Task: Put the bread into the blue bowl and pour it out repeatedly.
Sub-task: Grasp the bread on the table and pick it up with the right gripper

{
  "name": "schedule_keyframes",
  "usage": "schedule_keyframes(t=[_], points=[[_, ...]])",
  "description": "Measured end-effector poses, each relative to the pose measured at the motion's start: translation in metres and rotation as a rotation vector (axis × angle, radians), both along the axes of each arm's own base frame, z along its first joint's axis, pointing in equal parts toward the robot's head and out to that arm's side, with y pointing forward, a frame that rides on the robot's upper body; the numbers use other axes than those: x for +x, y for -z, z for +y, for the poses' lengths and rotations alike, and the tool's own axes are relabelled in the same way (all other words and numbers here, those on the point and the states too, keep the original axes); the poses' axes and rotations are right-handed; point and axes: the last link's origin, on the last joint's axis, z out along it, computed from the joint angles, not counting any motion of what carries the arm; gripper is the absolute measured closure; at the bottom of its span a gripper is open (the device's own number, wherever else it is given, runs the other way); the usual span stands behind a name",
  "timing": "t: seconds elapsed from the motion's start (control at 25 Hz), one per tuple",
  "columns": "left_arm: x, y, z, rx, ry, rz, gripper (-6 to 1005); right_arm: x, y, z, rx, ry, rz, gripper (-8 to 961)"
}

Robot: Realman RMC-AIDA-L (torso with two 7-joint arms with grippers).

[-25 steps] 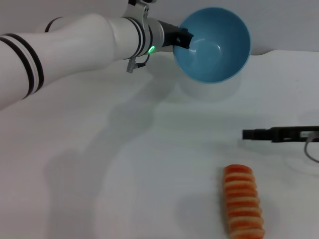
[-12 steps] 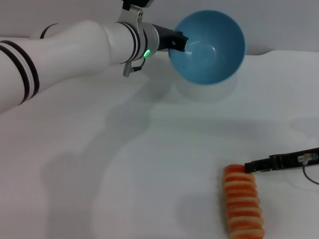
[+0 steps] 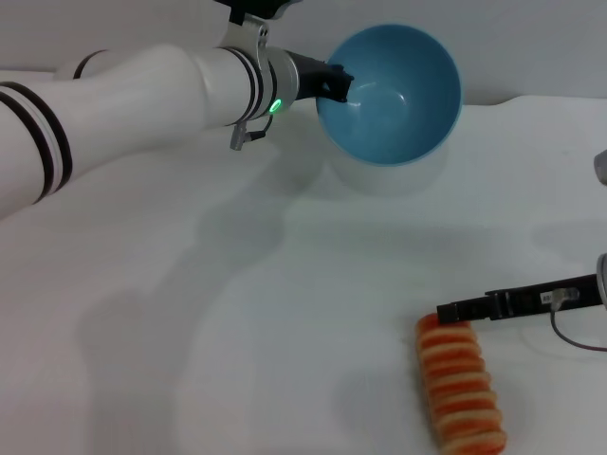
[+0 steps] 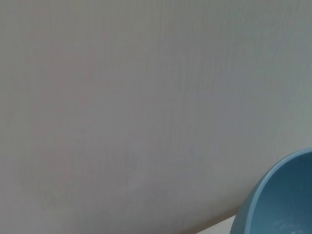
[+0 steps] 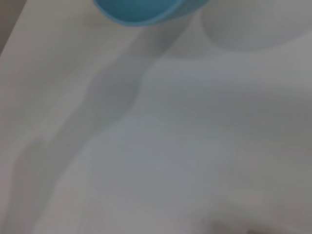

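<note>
At 5 o'clock on the white table [image 3: 237, 313], bread [image 3: 460, 391] lies flat, striped side up, long axis toward 12. Right gripper [image 3: 455, 309] comes in from 3 o'clock, tip at the loaf's far end; can't tell finger opening (seen edge-on). Left gripper [image 3: 334, 83] is clamped on the rim of the blue bowl [image 3: 394, 90], held in the air at 1 o'clock, empty, mouth tilted toward camera. Step looks like the bread pick. Suggest: centre over mid-loaf, straddle the short width, descend square, close gently. Level the bowl before the drop, or the loaf may roll out.
</note>
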Motion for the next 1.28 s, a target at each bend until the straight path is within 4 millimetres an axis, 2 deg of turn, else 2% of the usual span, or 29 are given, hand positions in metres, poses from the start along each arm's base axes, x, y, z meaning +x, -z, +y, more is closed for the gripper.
schedule_keyframes(t=[0.6, 1.28], points=[[-0.002, 0.000, -0.002, -0.001, -0.003, -0.001, 1000, -0.004, 0.015, -0.008, -0.092, -0.002, -0.009, 381], [-0.004, 0.000, -0.003, 0.006, -0.002, -0.007, 1000, -0.005, 0.017, -0.007, -0.099, 0.008, -0.024, 382]])
